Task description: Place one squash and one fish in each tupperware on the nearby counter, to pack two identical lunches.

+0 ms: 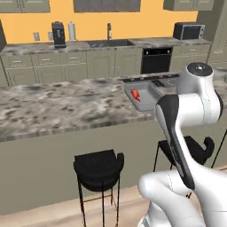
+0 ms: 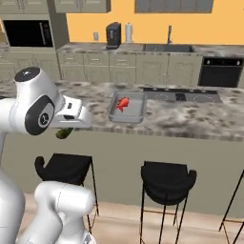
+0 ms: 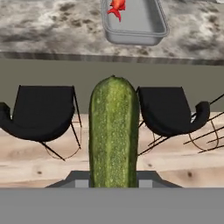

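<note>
A white robot arm carries a dark green squash in its gripper, the fingers closed narrowly on the vegetable's lower end so that its long body stands straight up the middle of the hand view. In the right base view the squash shows as a green tip below the white hand, out in front of the counter's near edge and above a black bar stool. On the marbled counter a light-grey tupperware lies close to the near edge, just beside the black cooktop set into the same surface. Inside it a red-orange fish rests toward the corner farthest from the cooktop, well apart from the opposite rim. In the left base view the same tupperware, with the fish in it, is partly hidden behind the arm's upper link. From the hand view the tupperware sits beyond the counter's edge at the top, the fish at its upper left, with two stools flanking the squash below over a pale wood floor. Along the back wall run a sink, a coffee machine and a microwave.
</note>
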You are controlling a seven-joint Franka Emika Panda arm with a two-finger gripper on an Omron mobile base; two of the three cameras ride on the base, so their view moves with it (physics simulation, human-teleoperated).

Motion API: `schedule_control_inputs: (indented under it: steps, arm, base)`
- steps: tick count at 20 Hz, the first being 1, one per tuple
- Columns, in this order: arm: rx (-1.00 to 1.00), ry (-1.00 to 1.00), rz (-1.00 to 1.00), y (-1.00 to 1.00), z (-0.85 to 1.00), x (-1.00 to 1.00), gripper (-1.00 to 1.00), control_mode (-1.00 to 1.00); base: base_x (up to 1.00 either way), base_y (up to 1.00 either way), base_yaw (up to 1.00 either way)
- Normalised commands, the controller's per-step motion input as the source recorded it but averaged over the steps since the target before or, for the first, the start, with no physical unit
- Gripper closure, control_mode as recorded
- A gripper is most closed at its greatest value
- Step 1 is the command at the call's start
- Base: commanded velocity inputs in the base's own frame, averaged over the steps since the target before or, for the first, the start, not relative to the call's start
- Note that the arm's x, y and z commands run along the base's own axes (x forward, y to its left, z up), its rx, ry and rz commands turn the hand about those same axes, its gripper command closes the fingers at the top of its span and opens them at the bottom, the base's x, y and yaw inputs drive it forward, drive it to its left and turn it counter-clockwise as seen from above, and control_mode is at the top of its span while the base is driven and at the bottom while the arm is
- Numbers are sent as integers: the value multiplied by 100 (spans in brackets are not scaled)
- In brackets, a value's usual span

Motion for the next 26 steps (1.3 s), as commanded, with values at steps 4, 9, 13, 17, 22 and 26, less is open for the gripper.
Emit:
schedule_control_inputs:
  steps: [4, 9, 13, 17, 22, 26]
  arm:
    - [0, 0, 0, 0, 0, 0, 100, 100]
    - [0, 0, 0, 0, 0, 0, 100, 100]
    - [0, 0, 0, 0, 0, 0, 100, 100]
    - [0, 0, 0, 0, 0, 0, 100, 100]
    - [0, 0, -3, -50, 0, 42, 100, -100]
    - [0, 0, -7, -64, 0, 68, 100, -100]
  base:
    - [72, -39, 18]
    - [70, -48, 17]
    - [61, -37, 18]
    - [56, -27, 15]
    - [0, 0, 0]
    - [0, 0, 0]
